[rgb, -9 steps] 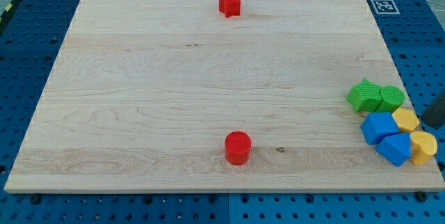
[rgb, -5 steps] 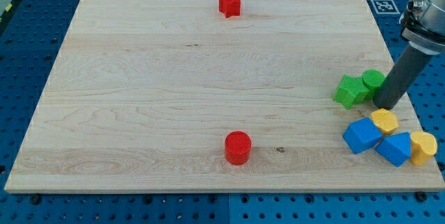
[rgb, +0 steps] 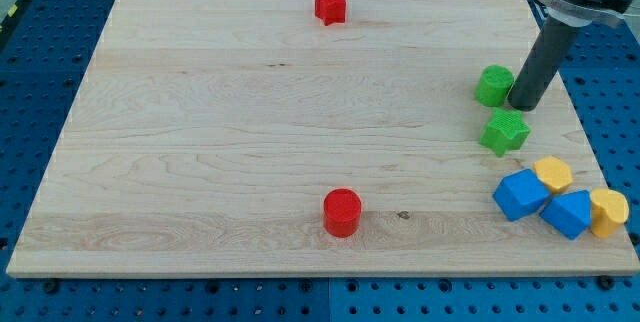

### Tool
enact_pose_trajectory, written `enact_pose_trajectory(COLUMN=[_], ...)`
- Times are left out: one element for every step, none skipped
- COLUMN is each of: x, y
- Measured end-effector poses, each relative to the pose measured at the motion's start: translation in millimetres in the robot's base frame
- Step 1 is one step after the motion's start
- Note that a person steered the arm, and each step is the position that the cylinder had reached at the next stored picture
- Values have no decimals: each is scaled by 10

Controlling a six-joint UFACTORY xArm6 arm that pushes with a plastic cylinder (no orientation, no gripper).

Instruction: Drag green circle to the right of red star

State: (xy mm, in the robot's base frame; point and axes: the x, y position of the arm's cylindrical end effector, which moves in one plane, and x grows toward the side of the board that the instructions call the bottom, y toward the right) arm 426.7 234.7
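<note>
The green circle [rgb: 493, 85] lies near the board's right edge, in the upper half. My tip [rgb: 524, 105] touches its right side, with the dark rod rising toward the view's top right. The red star [rgb: 330, 4] sits near the board's top edge, at the middle, far to the upper left of the green circle.
A green star [rgb: 505, 132] lies just below the green circle. Two blue blocks [rgb: 520, 194] [rgb: 567, 213] and two yellow blocks [rgb: 552, 173] [rgb: 609, 211] cluster at the board's lower right. A red circle [rgb: 341, 211] sits near the bottom edge. The wooden board [rgb: 250, 112] ends just right of my tip.
My tip came in from the view's right, then moved up and left, pushing the green circle up and left away from the green star. The blue cube and yellow hexagon shifted slightly.
</note>
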Motion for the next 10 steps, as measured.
enact_pose_trajectory(x=[-151,-174,-189,-340,-379,-404,-408,-410,-438,-445], y=[-114,-301,-488,-691,-731,-731,-731,-731,-731,-731])
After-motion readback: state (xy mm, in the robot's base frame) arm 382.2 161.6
